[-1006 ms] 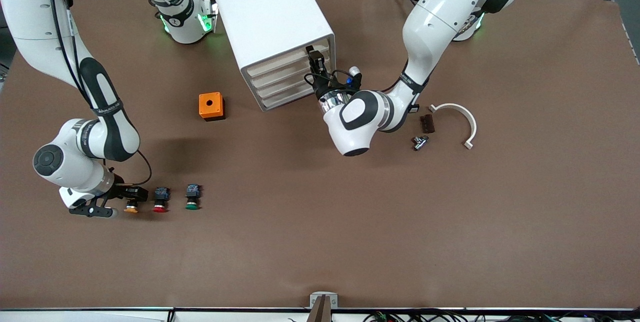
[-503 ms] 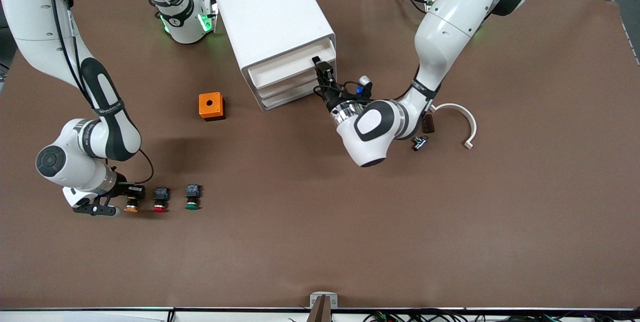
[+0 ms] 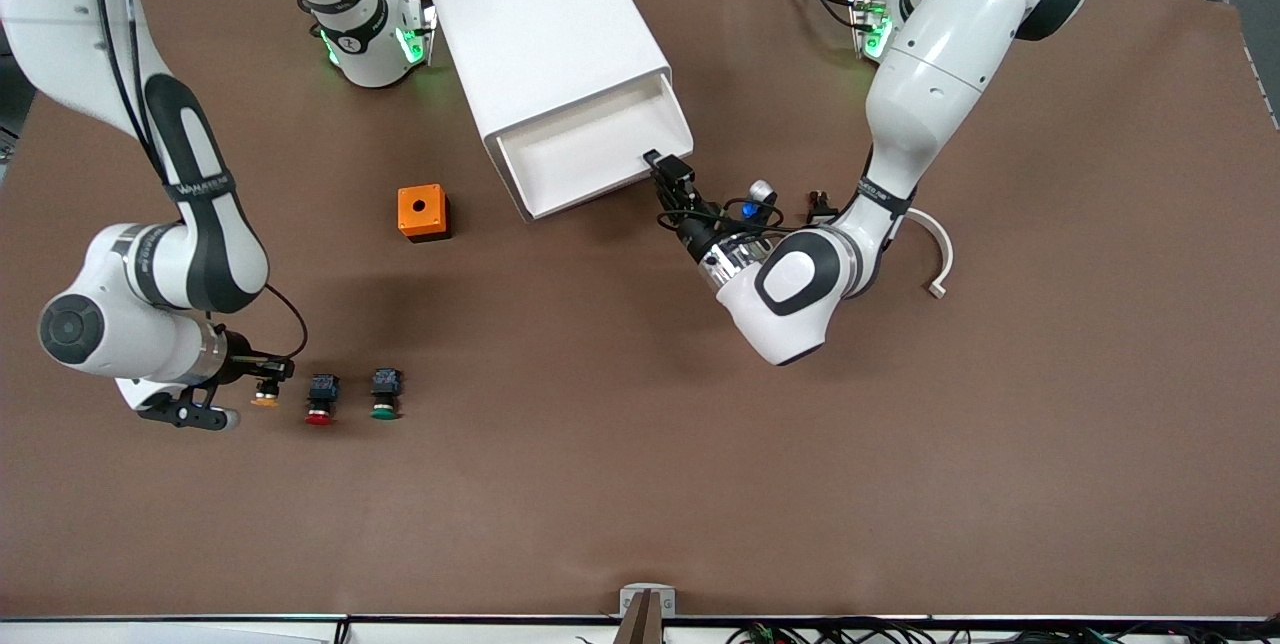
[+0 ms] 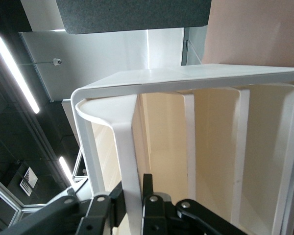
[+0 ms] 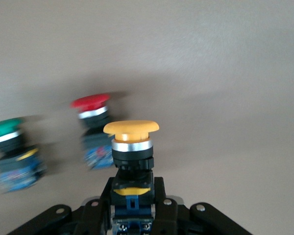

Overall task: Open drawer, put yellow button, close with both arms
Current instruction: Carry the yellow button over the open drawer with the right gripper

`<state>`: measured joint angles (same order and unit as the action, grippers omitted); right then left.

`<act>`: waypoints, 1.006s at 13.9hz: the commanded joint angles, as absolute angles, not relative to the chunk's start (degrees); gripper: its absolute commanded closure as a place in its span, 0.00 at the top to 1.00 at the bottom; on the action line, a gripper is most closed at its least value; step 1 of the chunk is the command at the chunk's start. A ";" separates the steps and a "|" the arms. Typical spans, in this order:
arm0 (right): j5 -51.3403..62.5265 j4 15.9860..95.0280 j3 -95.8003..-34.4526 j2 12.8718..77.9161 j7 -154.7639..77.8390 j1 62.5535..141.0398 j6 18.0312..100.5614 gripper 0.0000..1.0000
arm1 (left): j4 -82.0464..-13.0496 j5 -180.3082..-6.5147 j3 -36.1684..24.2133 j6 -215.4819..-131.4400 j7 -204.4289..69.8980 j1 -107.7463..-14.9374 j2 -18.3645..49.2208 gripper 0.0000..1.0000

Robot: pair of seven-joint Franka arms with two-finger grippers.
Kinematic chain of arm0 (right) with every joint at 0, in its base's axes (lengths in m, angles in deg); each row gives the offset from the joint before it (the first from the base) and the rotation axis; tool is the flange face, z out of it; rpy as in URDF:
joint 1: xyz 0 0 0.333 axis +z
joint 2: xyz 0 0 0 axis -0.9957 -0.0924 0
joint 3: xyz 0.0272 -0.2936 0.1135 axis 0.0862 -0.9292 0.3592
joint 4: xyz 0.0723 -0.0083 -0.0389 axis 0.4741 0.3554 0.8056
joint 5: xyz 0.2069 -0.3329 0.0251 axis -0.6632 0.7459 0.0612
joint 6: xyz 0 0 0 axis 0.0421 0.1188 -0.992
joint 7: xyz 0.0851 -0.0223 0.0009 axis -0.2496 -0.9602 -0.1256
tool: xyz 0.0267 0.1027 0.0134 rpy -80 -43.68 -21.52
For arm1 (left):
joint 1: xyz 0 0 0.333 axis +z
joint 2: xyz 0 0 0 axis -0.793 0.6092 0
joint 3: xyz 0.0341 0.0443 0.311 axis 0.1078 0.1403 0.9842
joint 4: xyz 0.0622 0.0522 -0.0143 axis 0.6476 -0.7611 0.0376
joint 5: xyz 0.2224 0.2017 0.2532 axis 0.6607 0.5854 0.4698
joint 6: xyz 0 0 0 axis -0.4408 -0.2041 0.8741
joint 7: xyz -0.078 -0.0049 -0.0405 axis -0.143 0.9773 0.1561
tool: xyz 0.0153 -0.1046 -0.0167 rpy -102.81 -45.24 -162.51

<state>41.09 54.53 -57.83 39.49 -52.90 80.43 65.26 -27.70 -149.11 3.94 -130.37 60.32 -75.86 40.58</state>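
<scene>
Top shallow white tray drawer (image 3: 590, 149) of the big white box cabinet (image 3: 540, 29), near the worktop's top edge, pulled well out and empty; black left gripper (image 3: 668, 169) clamped shut on the front lip at the corner toward the left arm's end. Thumb-sized yellow-capped push-button (image 3: 265, 394) pinched by its black body in the shut right gripper (image 3: 262, 371), apparently just off the brown worktop (image 3: 700, 484) toward the right arm's end, beside the red-capped (image 3: 320, 399) and green-capped (image 3: 384, 395) buttons. Opening and pickup judged done; carrying, dropping in and two-armed closing left. Grip on the button (image 5: 131, 142) plainest in the right wrist view; drawer's (image 4: 186, 93) rim hold plainest in the left wrist view.
</scene>
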 commanded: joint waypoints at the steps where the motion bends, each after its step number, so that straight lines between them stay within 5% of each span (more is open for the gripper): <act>1: 36.04 57.82 -57.30 51.34 -60.43 83.72 56.38 0.00 | -26.76 -149.46 5.23 -130.21 58.91 -74.79 41.31 0.12; 5: 35.58 57.91 -57.22 60.67 -80.00 92.41 47.49 0.00 | -25.97 -149.55 6.55 -130.21 58.56 -73.65 41.31 0.16; 10: 34.27 59.22 -57.22 64.46 -103.75 104.89 46.68 0.00 | -25.88 -149.55 6.55 -130.21 58.47 -72.51 41.31 0.19; 11: 34.09 59.58 -57.22 64.46 -107.35 106.57 47.55 0.00 | -25.80 -149.55 6.55 -130.30 58.47 -72.51 41.31 0.26; 13: 34.00 60.46 -57.22 64.55 -113.43 109.81 48.88 0.00 | -25.62 -149.55 6.55 -130.65 58.47 -72.25 41.31 0.73; 14: 34.00 60.72 -57.22 64.46 -116.67 111.49 49.66 0.00 | -25.53 -149.63 6.55 -130.83 57.78 -72.07 41.31 0.81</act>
<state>34.97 58.70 -56.54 62.91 -111.47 108.81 48.04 -26.40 -149.50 6.35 -130.72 59.31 -72.59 40.64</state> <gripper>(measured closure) 0.661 0.573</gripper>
